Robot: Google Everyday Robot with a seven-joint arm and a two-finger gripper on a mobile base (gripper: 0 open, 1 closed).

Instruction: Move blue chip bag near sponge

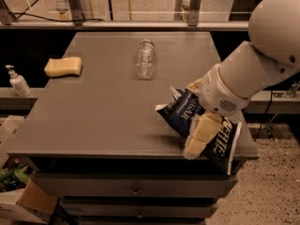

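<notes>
My arm [255, 67] is smooth white plastic, a big rounded dome running into a thick cylinder with a small patch of grille holes, ending in my pale cream claw [196, 139] at the table's [93, 121] front right edge.
</notes>
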